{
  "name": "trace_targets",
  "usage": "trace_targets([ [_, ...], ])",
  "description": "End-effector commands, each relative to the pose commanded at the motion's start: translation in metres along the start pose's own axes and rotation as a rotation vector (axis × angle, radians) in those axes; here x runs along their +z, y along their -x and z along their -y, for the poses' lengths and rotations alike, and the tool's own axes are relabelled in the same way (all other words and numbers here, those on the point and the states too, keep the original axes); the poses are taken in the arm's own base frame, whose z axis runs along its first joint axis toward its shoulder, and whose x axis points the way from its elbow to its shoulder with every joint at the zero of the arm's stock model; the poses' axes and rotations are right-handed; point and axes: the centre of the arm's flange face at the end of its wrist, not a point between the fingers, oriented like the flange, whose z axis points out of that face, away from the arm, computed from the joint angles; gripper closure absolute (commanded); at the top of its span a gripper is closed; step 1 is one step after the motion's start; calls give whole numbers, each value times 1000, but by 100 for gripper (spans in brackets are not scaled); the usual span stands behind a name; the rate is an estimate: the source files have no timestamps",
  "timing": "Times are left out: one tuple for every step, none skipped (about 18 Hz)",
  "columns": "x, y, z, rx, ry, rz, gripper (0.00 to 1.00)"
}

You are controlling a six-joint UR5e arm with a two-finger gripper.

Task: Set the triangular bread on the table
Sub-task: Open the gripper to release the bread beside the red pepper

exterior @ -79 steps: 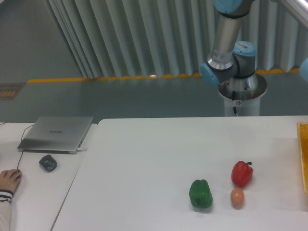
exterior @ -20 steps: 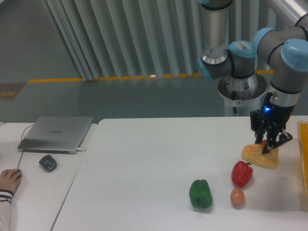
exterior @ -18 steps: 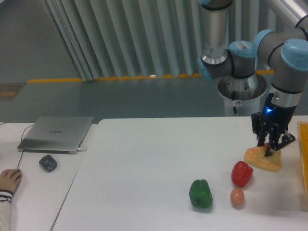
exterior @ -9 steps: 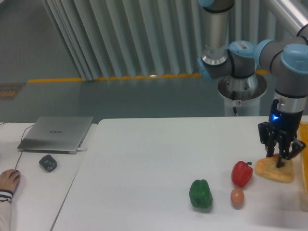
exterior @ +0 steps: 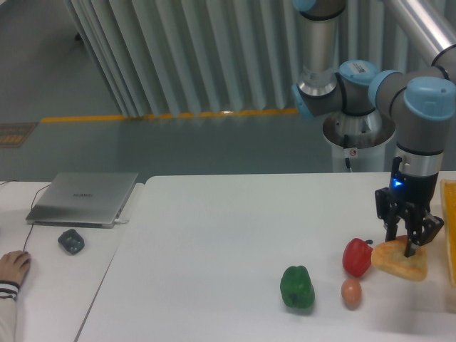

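the triangular bread (exterior: 401, 261) hangs at the far right of the white desk (exterior: 228, 235), pinched from above by the gripper (exterior: 407, 241), whose jaws are closed narrowly on its upper edge. it sits just at 3 o'clock of the red pepper (exterior: 357, 257), close enough that i cannot tell whether they touch, and whether its underside already rests on the desk is also unclear.

it looks light and fairly stiff for its size, since it keeps its shape while held by one edge, though the crust is likely a little soft and could dent under a hard squeeze. the surface seems dry, not slippery. the thick rim near the top is a sound place to hold; a grip nearer the middle would tilt it less on release.

counted: one bread, one red pepper, one green pepper (exterior: 297, 287) at 8 o'clock of the red one, one small tan egg-like ball (exterior: 350, 292) between and below them, one laptop (exterior: 83, 197), one dark mouse (exterior: 70, 241), one human hand (exterior: 13, 267).
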Motion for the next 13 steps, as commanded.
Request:
trace_targets([
  [0,0,-1,0,6,2,18],
  [-1,1,-2,2,10,5,17],
  [-2,2,-3,-1,11,8,17],
  [-2,2,-3,-1,11,8,17],
  [-3,2,-4,-2,11,10,17],
  [-3,2,-4,-2,12,8,17],
  [-3,2,-4,-2,12,8,17],
  [-4,2,-4,-4,11,10,17],
  [-4,2,-5,-4,11,7,17],
  [-3,2,-6,-6,15,2,17],
  [2,-1,-11,-10,20,-10,17],
  [4,-1,-13,-9,21,-13,16],
  [5,-2,-13,-4,22,-12,2],
])
